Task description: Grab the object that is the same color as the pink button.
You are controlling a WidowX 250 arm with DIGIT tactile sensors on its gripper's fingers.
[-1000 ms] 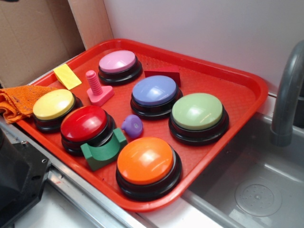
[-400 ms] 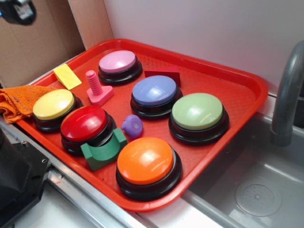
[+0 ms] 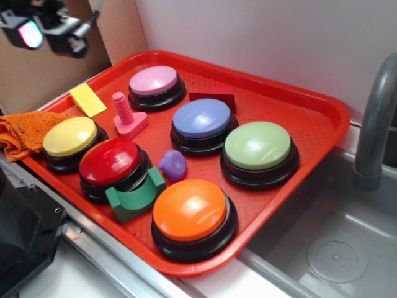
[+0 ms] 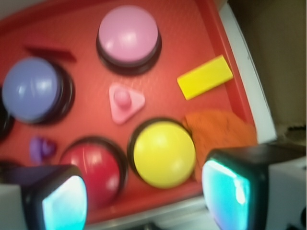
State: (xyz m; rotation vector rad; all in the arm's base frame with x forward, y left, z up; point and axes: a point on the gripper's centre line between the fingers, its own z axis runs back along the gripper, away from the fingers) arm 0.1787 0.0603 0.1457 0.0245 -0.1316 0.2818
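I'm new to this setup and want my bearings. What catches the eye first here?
Six big dome buttons fill the red tray: pink button at the back, orange button nearest. A small pink bolt stands upright in front of the pink button, left. The hand hovers open above the tray's left corner.

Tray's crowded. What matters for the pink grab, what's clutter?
In play: pink bolt, pink button for the colour, pincer, open, up left of the tray.

Clutter: yellow button, red button, lavender-blue button, green button, orange button, purple toy, yellow block, green block, orange cloth.
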